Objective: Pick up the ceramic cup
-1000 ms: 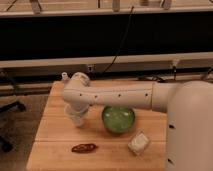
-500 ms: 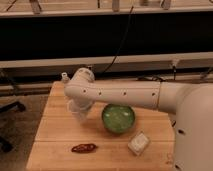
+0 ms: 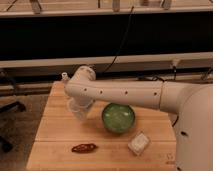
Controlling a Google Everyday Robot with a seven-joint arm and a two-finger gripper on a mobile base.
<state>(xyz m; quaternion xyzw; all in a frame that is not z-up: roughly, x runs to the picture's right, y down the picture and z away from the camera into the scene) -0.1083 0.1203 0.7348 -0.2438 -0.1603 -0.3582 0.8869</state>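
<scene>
My white arm reaches in from the right across the wooden table. Its wrist bends down at the table's left side. The gripper hangs under the wrist, just left of the green glossy bowl and well above the tabletop. A small white rounded shape at the gripper looks like the ceramic cup, but it blends with the white gripper and I cannot separate the two. No other plain white cup shows on the table.
A tiny white capped bottle stands at the table's back left corner, behind the wrist. A brown oblong item lies near the front edge. A white packet lies front right of the bowl. A dark counter runs behind.
The wrist and gripper have risen a little from the tabletop and shifted slightly back. The bowl, brown item and packet have not moved.
</scene>
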